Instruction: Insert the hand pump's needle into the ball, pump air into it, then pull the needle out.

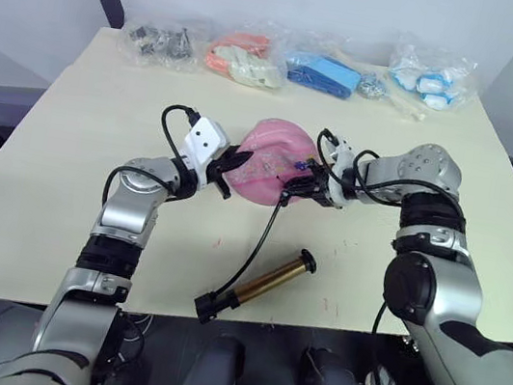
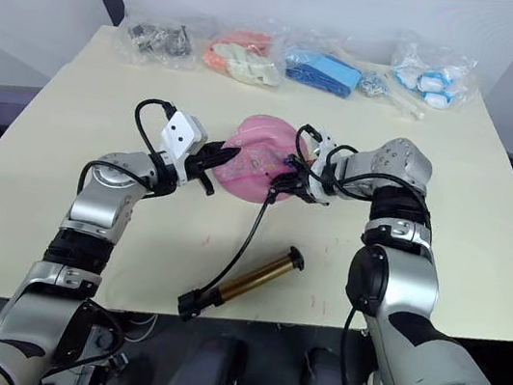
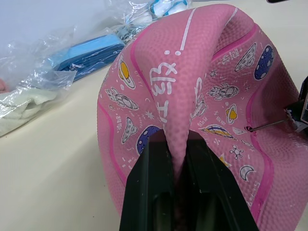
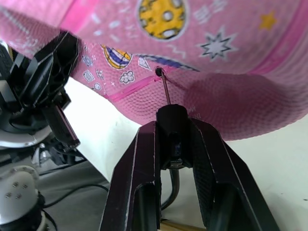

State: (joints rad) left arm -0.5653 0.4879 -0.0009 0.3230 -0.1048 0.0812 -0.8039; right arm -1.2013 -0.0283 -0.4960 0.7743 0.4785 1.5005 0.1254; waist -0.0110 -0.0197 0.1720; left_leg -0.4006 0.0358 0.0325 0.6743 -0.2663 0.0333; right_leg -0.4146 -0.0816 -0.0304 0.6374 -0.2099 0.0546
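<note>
At mid-table the limp, dented ball (image 1: pixel 270 170) buckles easily, so the left gripper (image 3: pixel 179 159) pinches a soft fold of it, while the right gripper (image 4: pixel 174 144) clamps the black fitting behind the thin, bendable needle (image 4: pixel 164 90), its tip at the valve.

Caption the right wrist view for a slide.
Right gripper holds the needle at the pink ball valve.

White Chinese characters, not clearly legible, on the ball (image 3: pixel 192 96).
</note>
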